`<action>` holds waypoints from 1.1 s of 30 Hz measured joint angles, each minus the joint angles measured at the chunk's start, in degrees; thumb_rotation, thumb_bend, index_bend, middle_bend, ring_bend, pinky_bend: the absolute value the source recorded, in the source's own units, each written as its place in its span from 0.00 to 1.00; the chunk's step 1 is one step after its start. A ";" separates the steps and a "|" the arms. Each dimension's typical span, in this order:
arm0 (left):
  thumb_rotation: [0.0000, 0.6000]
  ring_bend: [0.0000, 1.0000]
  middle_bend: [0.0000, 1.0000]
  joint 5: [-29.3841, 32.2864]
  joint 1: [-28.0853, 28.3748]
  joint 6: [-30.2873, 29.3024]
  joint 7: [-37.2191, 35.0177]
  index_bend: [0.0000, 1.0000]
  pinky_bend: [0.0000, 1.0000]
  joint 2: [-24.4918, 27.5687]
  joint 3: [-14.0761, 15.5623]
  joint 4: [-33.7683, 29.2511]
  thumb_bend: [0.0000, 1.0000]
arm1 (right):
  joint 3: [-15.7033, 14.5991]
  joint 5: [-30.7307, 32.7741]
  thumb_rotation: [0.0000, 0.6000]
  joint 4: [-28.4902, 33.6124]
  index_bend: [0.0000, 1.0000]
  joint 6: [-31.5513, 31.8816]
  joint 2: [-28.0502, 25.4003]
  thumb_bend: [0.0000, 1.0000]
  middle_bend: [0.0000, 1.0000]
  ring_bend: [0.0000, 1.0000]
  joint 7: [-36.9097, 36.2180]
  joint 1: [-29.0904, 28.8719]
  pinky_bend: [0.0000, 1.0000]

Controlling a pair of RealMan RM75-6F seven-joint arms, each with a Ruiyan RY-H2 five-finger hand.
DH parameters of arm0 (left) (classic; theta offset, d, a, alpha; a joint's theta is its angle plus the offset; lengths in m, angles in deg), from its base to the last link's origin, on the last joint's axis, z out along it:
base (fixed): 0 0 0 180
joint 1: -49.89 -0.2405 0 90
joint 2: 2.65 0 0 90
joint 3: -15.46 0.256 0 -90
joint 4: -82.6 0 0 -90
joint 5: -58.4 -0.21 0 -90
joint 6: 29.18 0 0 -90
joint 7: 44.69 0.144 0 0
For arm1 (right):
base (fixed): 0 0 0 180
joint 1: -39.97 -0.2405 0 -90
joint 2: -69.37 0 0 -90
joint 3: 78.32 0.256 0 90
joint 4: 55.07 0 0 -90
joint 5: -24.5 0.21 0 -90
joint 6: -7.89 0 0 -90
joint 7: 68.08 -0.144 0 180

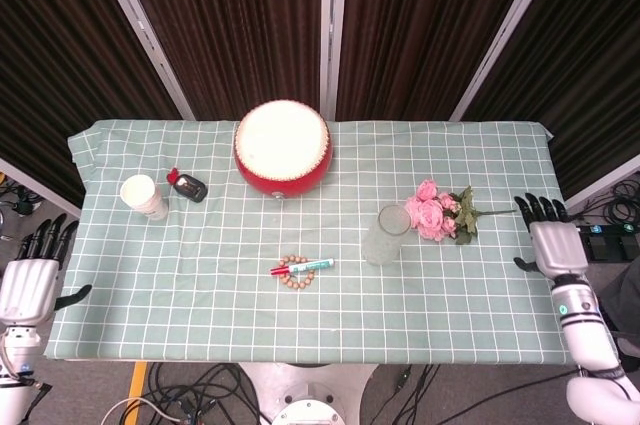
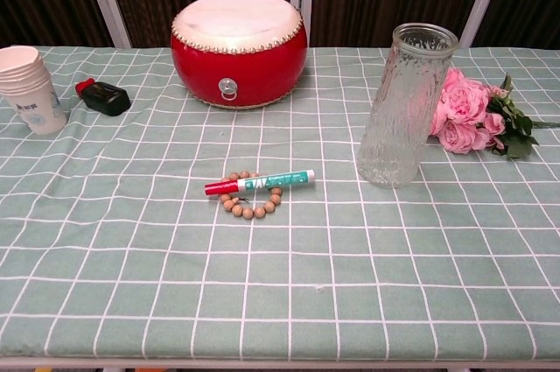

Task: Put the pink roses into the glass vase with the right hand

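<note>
A bunch of pink roses with green leaves lies flat on the checked tablecloth, its stem pointing right. The tall ribbed glass vase stands upright just left of the blooms, nothing in it. In the head view my right hand hovers over the table's right edge, fingers spread, holding nothing, a short way right of the stem tip. My left hand hangs off the table's left edge, fingers apart. Neither hand shows in the chest view.
A red drum stands at the back centre. A paper cup stack and a small black bottle sit at the left. A marker lies across a bead bracelet near the middle front.
</note>
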 measured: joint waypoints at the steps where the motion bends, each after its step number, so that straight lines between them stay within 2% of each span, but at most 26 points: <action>1: 1.00 0.00 0.00 0.00 -0.08 -0.14 -0.10 0.08 0.16 0.12 -0.01 0.01 0.00 | 0.51 1.04 1.00 -1.06 0.00 -1.55 0.73 0.07 0.03 0.00 0.45 -1.31 0.00; 8: 1.00 0.00 0.00 0.38 -0.67 -0.67 -2.31 0.09 0.16 0.62 -0.20 1.19 0.00 | 3.12 8.66 1.00 -10.93 0.00 -12.25 6.90 0.07 0.03 0.00 4.11 -10.95 0.00; 14: 1.00 0.00 0.00 0.30 -0.90 -0.64 -2.69 0.09 0.16 0.69 0.03 1.49 0.00 | 3.38 13.35 1.00 -16.75 0.00 -18.60 11.05 0.07 0.03 0.00 5.66 -15.99 0.00; 29: 1.00 0.00 0.00 1.00 -0.96 0.44 -3.11 0.09 0.16 0.65 0.14 2.18 0.00 | 0.97 17.09 1.00 -20.66 0.00 -23.38 15.32 0.07 0.03 0.00 5.84 -20.87 0.00; 33: 1.00 0.00 0.00 1.05 -0.99 0.55 -3.40 0.08 0.16 0.57 0.17 2.48 0.00 | 0.45 17.56 1.00 -21.99 0.06 -23.77 16.65 0.07 0.03 0.00 5.69 -21.85 0.00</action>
